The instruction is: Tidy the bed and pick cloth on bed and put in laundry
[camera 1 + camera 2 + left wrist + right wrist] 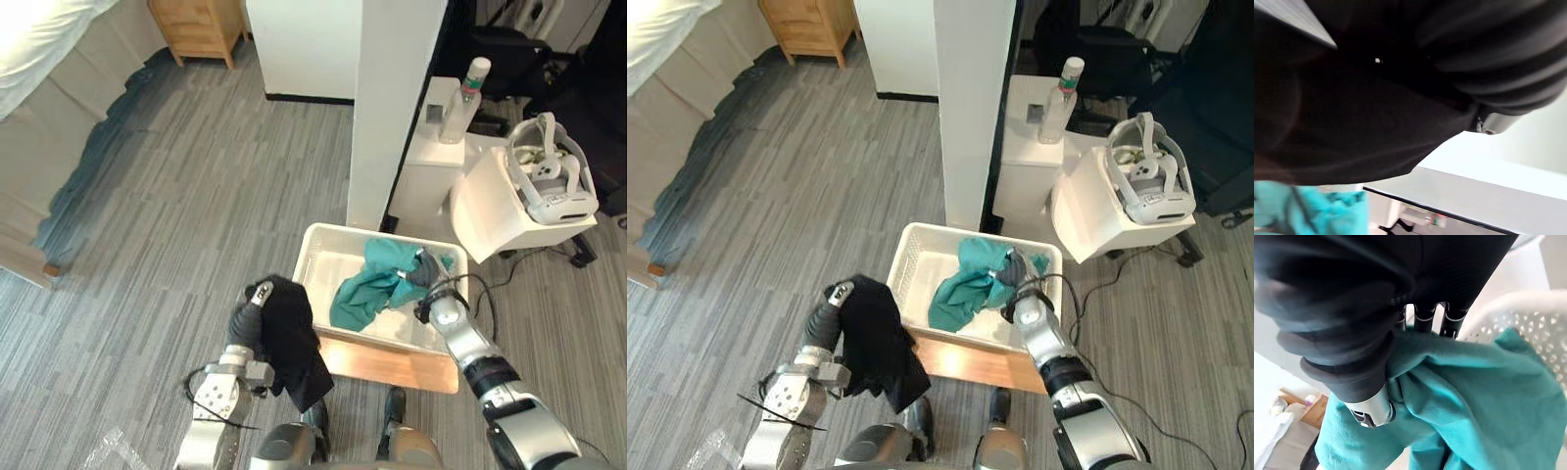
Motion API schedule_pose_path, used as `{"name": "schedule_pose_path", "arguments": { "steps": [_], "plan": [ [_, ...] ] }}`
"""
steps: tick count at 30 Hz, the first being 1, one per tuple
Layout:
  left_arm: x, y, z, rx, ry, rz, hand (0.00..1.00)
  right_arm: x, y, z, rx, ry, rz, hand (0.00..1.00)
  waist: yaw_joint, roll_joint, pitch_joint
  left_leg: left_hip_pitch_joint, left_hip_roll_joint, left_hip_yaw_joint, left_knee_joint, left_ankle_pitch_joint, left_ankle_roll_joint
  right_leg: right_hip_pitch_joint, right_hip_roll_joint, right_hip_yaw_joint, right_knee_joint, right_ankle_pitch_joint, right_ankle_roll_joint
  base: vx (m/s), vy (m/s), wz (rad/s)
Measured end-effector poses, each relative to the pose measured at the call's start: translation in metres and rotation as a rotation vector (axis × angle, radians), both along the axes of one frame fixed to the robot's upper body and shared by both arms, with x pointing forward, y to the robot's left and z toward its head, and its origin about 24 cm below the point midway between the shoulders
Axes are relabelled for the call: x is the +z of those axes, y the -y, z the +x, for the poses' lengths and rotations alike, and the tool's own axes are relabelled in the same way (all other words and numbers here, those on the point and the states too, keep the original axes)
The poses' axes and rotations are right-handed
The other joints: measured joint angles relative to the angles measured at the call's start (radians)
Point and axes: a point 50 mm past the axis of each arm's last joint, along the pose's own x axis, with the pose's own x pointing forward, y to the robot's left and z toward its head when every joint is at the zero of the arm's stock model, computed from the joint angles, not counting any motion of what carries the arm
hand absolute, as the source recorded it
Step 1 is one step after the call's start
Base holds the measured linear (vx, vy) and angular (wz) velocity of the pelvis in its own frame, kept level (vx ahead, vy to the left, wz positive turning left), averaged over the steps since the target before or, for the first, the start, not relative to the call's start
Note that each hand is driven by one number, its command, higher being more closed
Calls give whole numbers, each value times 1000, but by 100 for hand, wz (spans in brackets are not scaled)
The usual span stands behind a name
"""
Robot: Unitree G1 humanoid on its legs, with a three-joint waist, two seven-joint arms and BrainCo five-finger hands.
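A white perforated laundry basket [315, 241] stands in front of me. A teal cloth [375, 286] lies bunched inside it. My right hand [428, 270] is over the basket, and in the right wrist view its fingers [1426, 317] and thumb are opening on the teal cloth [1479, 391]. Just left of the basket my left hand [245, 325] is raised, shut on a black cloth [297, 345] that drapes over it and hangs down. That black cloth [1352, 122] covers most of the left wrist view.
The basket rests on a wooden board [392, 365]. Behind it rises a white pillar [394, 108]. To the right are white boxes with a headset [552, 182] and a bottle [467, 96]. The bed [44, 59] lies far left, with a wooden nightstand [199, 27] beyond.
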Motion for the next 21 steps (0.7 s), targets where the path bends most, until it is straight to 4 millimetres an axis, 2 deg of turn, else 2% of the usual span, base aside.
{"name": "schedule_pose_path", "arguments": {
  "steps": [2, 4, 6, 9, 11, 16, 18, 21],
  "plan": [
    [3, -2, 0, -2, 18, 5, 100, -3, 1, -7, -10, 13, -7, 0, -2, -8, -20, 2, 3, 7, -6, -6, 9, 0, 3, 3, -3, 0, 0, -49, -13, -14],
    [16, -3, -1, 1, 91, 4, 100, -6, 7, -17, -28, 26, -28, 0, -15, -15, -36, 22, 8, 16, -8, -10, 14, 16, 9, 3, -2, 0, 0, -34, -19, -8],
    [29, -5, -3, -2, 165, 9, 100, -8, 10, -25, -31, 31, -36, 0, -29, -14, -66, 25, 10, 24, -9, -11, 14, 15, 11, 6, -1, 0, 0, -40, -15, -12],
    [43, -6, 2, 6, 251, 14, 100, -11, 11, -33, -30, 19, -34, 0, -29, -13, -96, 36, 14, 47, -9, -13, 12, 14, 17, 27, -2, 0, 0, -33, -17, -24],
    [54, -8, 7, 28, 313, 24, 100, -14, 13, -39, -37, 5, -29, 0, -33, -12, -119, 44, 17, 62, -10, -14, 10, 14, 22, 38, -1, 0, 0, -48, -25, -21],
    [82, -6, 20, 45, 452, 65, 100, -5, 23, -46, -94, 38, 23, 0, -72, -6, -141, 71, 18, 104, -29, -14, 9, 14, 29, 80, -1, 0, 0, -64, -10, -23],
    [90, -5, 26, 39, 482, 71, 100, -7, 29, -49, -134, 23, 38, 0, -89, -6, -157, 85, 20, 125, -40, -14, 9, 13, 33, 97, -1, 0, 0, -47, -3, -34],
    [96, -2, 47, 19, 464, 63, 100, -13, 38, -62, -198, -8, 63, 0, -112, -4, -190, 109, 24, 158, -56, -13, 7, 13, 44, 133, 1, 0, 0, -16, -8, -34]
  ]
}}
